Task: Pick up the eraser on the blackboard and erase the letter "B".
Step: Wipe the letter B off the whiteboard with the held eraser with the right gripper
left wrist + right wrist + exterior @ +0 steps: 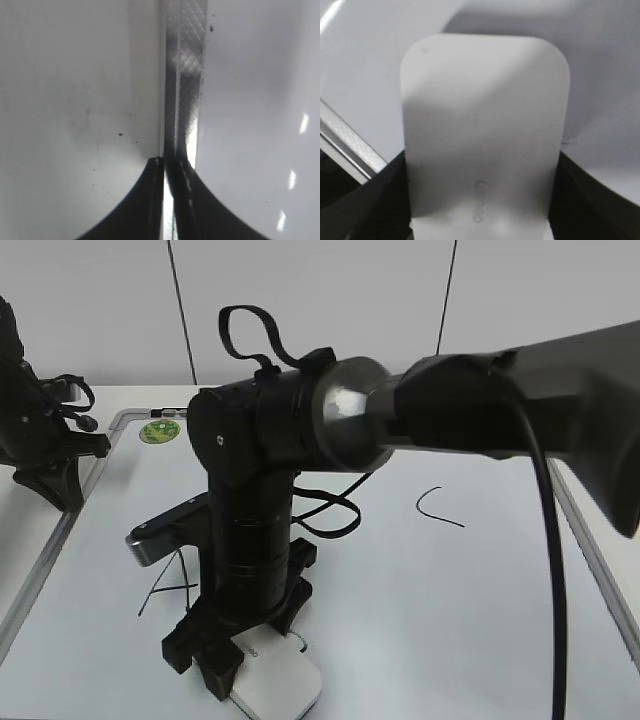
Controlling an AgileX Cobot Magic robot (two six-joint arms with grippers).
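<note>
The white eraser (282, 685) lies flat on the blackboard (450, 620) at the near edge, and it fills the right wrist view (485, 130) with faint grey print on top. My right gripper (250, 652) reaches down across the board and is shut on the eraser, one black finger on each long side (480, 200). My left gripper (55, 485) is shut and empty at the board's left frame (167, 165). The letter "B" is hidden behind my right arm. An "A" (165, 585) shows partly beside the arm, and a "C" (438, 506) is to the right.
A round green magnet (158, 430) sits at the board's far left corner. The silver frame runs along the left side (185, 75) and shows in the right wrist view (350, 145). My right arm's dark forearm (520, 390) spans the upper right.
</note>
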